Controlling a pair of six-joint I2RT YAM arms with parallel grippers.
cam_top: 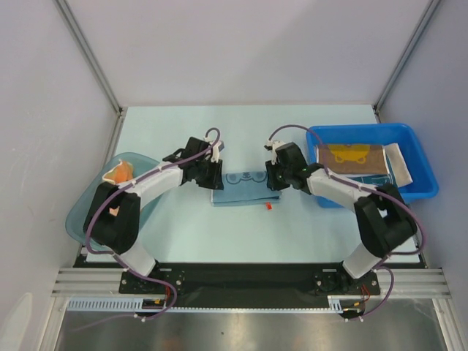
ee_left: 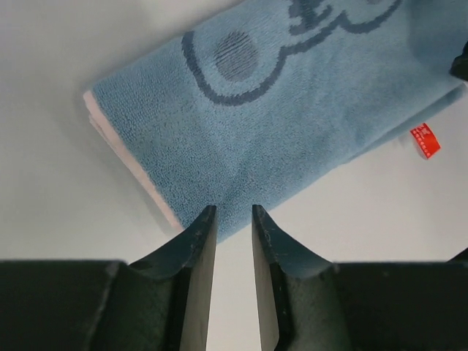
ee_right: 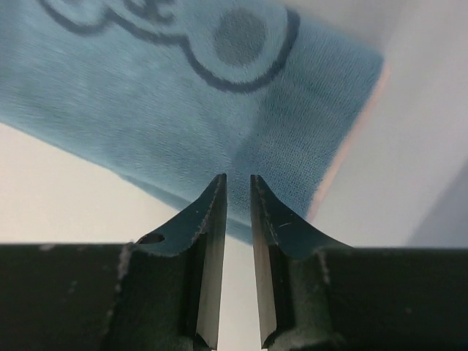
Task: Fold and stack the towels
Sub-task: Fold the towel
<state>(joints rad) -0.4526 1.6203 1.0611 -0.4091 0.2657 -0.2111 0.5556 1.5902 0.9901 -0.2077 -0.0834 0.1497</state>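
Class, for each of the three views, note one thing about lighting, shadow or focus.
Top external: even, soft light, only faint shadows, sheen on the steel strip. Left wrist: blue towel sharp, pile crisp; left gripper nearly black. Right wrist: towel's far print slightly soft, grey shadow at lower right.

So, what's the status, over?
Left end effector, right end effector open, empty, at ends of blue towel. Towel folded, flat on table. Nothing in the way.
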